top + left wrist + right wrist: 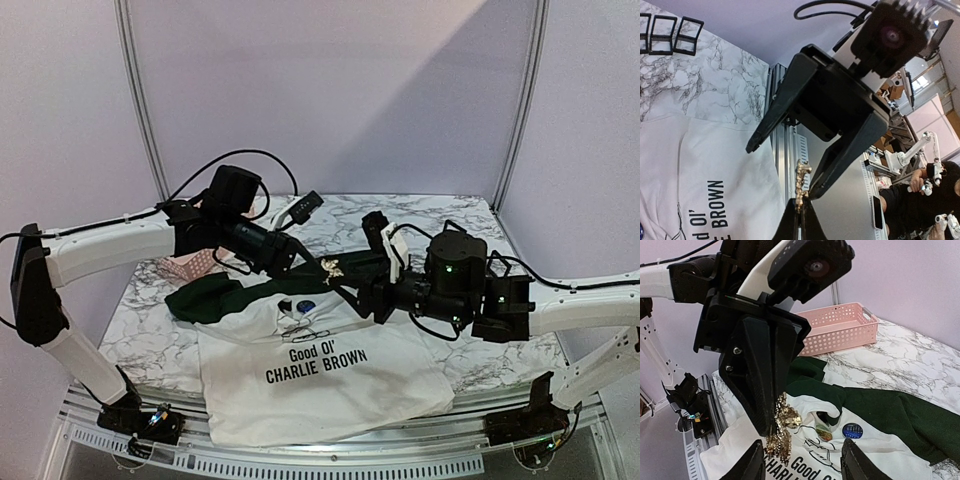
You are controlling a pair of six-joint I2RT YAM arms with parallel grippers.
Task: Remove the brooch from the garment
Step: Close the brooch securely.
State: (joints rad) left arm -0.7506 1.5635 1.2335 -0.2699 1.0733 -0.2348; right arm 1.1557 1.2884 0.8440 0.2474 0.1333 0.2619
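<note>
Brooch is off the garment, pinched tight in my left jaws and held up above it. My right jaws are about half open just beside it. Garment's lying on the tabletop.

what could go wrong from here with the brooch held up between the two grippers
1. The left gripper pinches the brooch only at its very tips, with most of it dangling. It could slip and drop onto the shirt.
2. The right gripper is open and very close. Closing in could bump the left gripper or knock the brooch loose.
</note>
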